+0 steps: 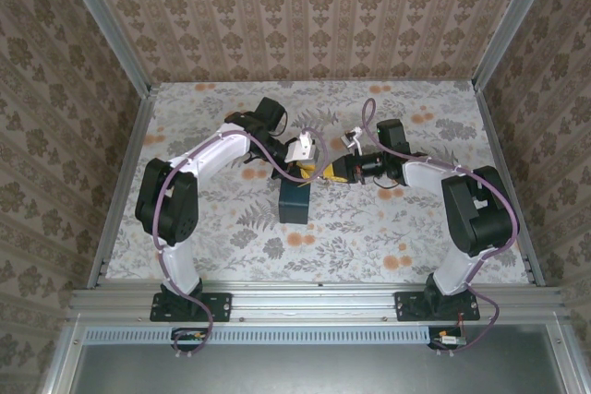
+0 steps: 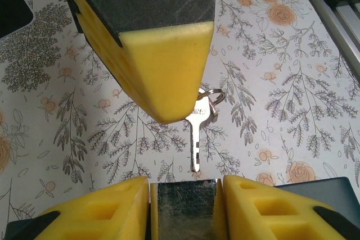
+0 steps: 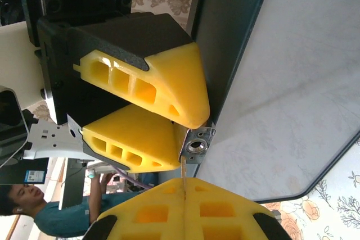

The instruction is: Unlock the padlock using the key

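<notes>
Ideally the right claw (image 3: pixel 184 186), pinched shut on the key (image 2: pixel 194 139), shifts sideways until the blade lines up with the keyhole. It then pushes straight in before any twist, while the left claw (image 2: pixel 185 184), narrowed around the padlock (image 3: pixel 197 145), holds it steady above the middle of the worktop (image 1: pixel 388 237), well off every edge. A blue box (image 1: pixel 295 202) stands just beside both claws and the dangling key ring (image 2: pixel 212 95) could snag, so room looks tight.
</notes>
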